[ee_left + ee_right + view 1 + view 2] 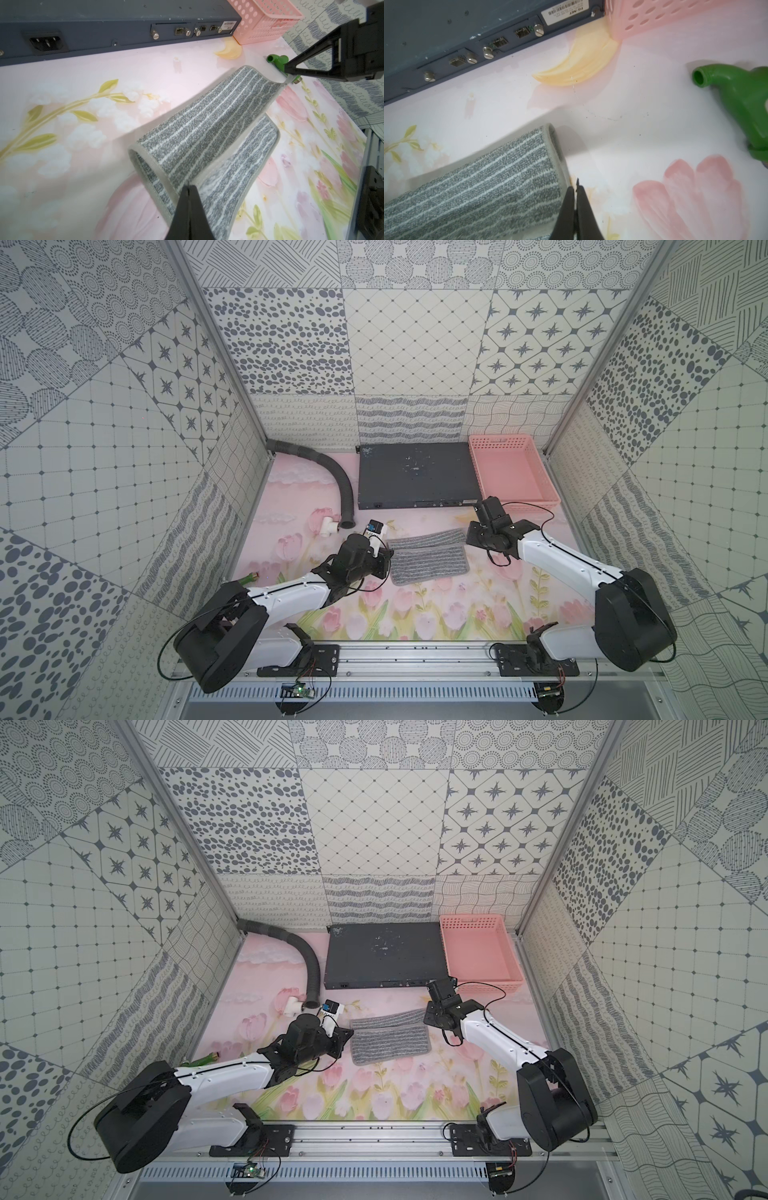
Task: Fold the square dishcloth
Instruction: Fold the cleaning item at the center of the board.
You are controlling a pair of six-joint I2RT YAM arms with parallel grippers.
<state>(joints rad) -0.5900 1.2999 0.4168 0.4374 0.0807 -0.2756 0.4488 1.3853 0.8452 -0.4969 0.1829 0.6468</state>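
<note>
Tools [188, 188] [575, 187] on striped knitted dishcloth [207, 124]

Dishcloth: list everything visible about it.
The square dishcloth is soft grey knit with thin white stripes and a plain grey bound hem. It is mid-fold: the near half lies flat on the floral table mat, and the far half is raised and curled over it. The left gripper is shut on one raised corner, the right gripper on the other, seemingly by its small loop. The cloth sits between the arms, clear of the dark box and pink basket.
</note>
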